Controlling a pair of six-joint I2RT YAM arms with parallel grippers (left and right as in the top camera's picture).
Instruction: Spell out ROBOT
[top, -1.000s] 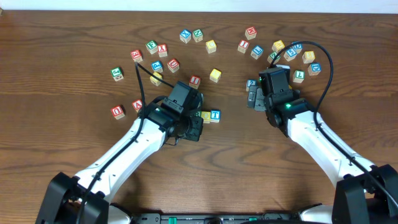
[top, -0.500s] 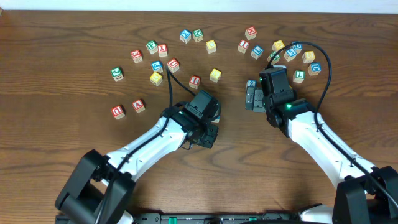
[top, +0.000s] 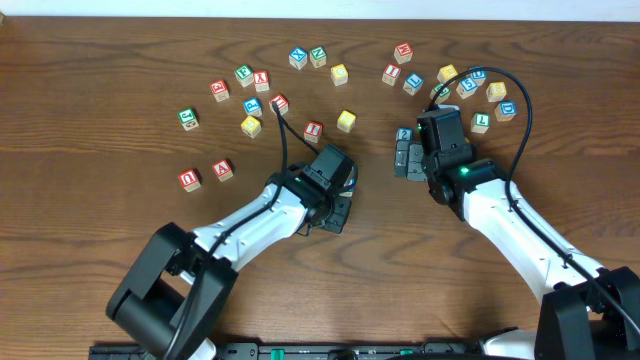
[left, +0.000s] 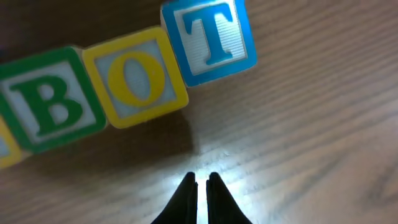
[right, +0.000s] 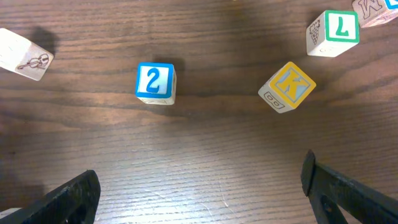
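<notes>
Seeing the left gripper (left: 202, 182) at the bottom centre of the left wrist view, jaws pressed together with the tips all but touching, clasping nothing, pointing at bare wood. Finding just above them a slanted row of cubes climbing toward the upper right: green B cube (left: 53, 102) at the left, yellow O cube (left: 134, 78) touching it, blue T cube (left: 208, 37) touching that one at the top, sitting a little off the line. Catching a yellow-rimmed cube (left: 5, 152) at the far left edge, mostly cropped, letter unreadable. Failing to make out this row from overhead, the left wrist covering that spot just below centre of frame. Seeing the right gripper (right: 199, 193) in the right wrist view with jaws spread wide, dark fingers sitting in the lower left and lower right corners, nothing between them but table (right: 205, 143). Noting beyond them a blue 2 cube (right: 155, 82) left of centre, a yellow K cube (right: 286, 86) turned cornerwise at right, a green L cube (right: 334, 31) in the upper right, a pale cube with a line drawing (right: 23, 55) at the upper left. Spotting loose cubes scattered across the upper half of the overhead frame.
</notes>
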